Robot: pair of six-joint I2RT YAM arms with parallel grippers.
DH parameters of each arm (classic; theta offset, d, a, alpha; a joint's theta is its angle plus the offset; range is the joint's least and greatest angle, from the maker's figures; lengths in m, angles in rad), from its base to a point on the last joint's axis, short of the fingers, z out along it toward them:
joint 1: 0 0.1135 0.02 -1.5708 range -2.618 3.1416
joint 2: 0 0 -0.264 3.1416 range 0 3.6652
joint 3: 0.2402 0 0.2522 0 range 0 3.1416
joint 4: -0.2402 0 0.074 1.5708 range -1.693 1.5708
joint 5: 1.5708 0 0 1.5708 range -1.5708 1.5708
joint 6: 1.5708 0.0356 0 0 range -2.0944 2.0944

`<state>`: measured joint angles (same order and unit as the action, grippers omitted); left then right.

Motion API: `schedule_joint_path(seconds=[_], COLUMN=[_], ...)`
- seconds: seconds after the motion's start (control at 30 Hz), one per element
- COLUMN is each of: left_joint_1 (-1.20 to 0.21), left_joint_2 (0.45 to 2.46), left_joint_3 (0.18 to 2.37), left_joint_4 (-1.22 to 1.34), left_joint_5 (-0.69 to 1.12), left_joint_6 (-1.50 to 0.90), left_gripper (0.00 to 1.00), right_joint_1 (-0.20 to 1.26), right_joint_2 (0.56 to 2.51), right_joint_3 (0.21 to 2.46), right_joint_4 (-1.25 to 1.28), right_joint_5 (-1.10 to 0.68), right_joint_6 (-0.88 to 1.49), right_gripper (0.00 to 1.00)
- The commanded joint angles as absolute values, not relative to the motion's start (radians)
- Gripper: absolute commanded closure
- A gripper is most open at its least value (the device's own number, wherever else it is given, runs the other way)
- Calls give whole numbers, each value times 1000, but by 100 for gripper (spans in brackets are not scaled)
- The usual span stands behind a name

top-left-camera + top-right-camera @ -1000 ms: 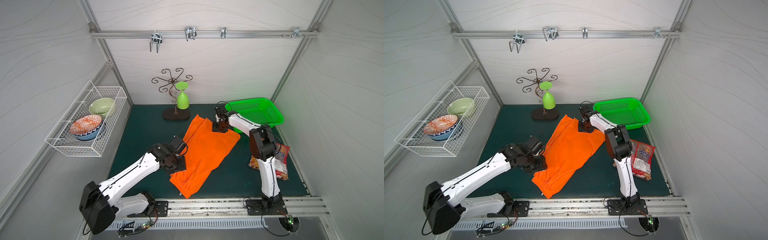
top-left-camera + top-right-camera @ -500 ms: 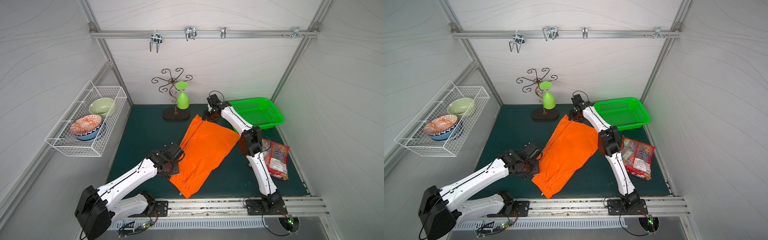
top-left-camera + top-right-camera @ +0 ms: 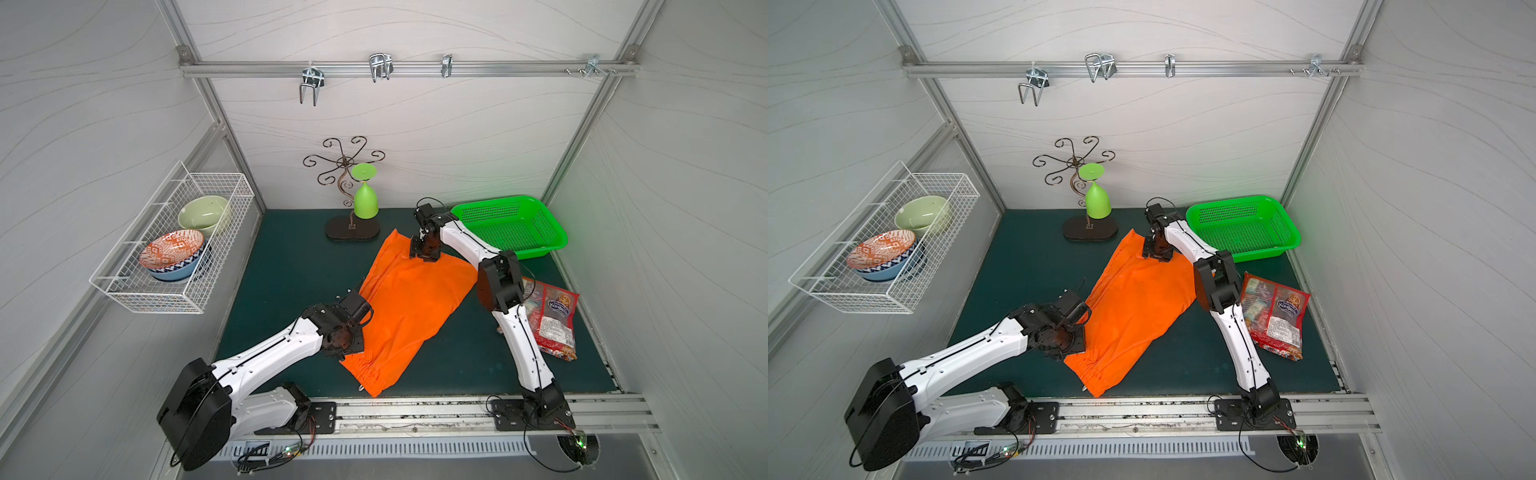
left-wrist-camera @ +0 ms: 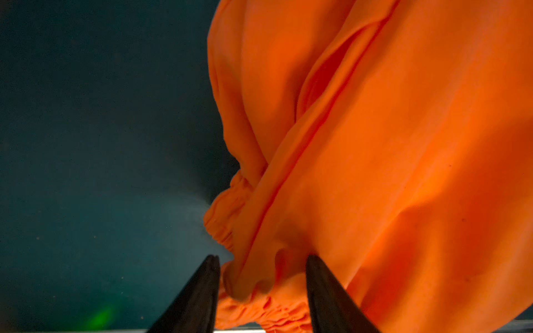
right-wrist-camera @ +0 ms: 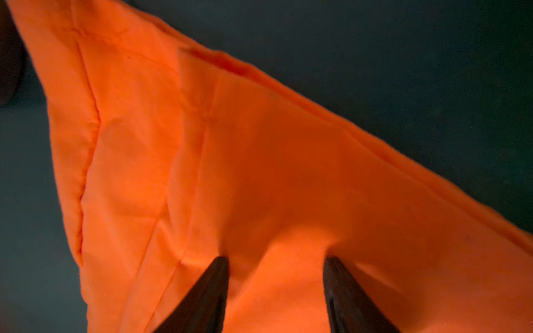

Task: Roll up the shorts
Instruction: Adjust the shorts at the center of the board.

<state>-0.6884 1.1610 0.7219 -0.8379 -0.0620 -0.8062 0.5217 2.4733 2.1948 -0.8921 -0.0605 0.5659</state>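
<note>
- The shorts [image 3: 409,307] [image 3: 1133,307] lie flat and unrolled on the dark green mat [image 3: 291,266], at mid-table between the two arms.
- Long axis: diagonal. It runs from the front rail, slightly on the left side, away toward the back wall and the right.
- Pointing: the gathered waistband [image 3: 368,372] is the near end, facing the front rail. The leg hems form the far end, with one corner just beside the base of the wire stand [image 3: 352,228].
- Lengthwise folds run down the left edge of the cloth; the right half is smoother.
- Left gripper [image 4: 262,259] is at the near left edge of the shorts, by the waistband. The jaws stand at a middling gap. One fingertip [image 4: 212,268] is at the cloth's edge over the mat, the other is on the cloth, and a ruffled hump of fabric sits between them.
- In both top views the left wrist covers the fingers, so contact is read from the wrist view only.
- Right gripper [image 5: 277,259] [image 3: 422,253] is at the far hem edge, pointing down onto the cloth. Its jaws are also part-way apart. Both tips rest on the fabric, which puckers up between them.
- No part of the shorts is lifted clear of the mat in either top view.
- The green basket [image 3: 557,241] sits at back right, apart from the shorts. The snack packet [image 3: 552,324] lies by the right wall, behind the right arm.
</note>
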Motion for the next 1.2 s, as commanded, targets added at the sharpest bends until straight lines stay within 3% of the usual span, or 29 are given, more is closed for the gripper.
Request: schedule_joint_path(seconds=[0.0, 0.17, 0.4, 0.63, 1.0, 1.17], left_joint_1=[-686, -644, -627, -576, -516, -499], left_joint_2=[1147, 1275, 1612, 1956, 2179, 2222], left_joint_3=[855, 1081, 1369, 1654, 1822, 1838], left_joint_4=[-839, -851, -754, -724, -694, -690], left_joint_5=[-153, -146, -99, -112, -17, 52], left_joint_6=[-737, -623, -440, -331, -241, -231], left_gripper=[39, 36, 34, 33, 31, 37], right_joint_1=[516, 533, 565, 701, 831, 859], right_joint_2=[2335, 2059, 1614, 1276, 1010, 990], right_joint_3=[2076, 1889, 1396, 1020, 799, 772], right_joint_4=[-835, -767, -633, -592, -625, -637], right_joint_5=[-65, -43, -11, 31, 70, 82], right_joint_6=[510, 446, 450, 516, 636, 671], right_gripper=[42, 41, 41, 41, 41, 41])
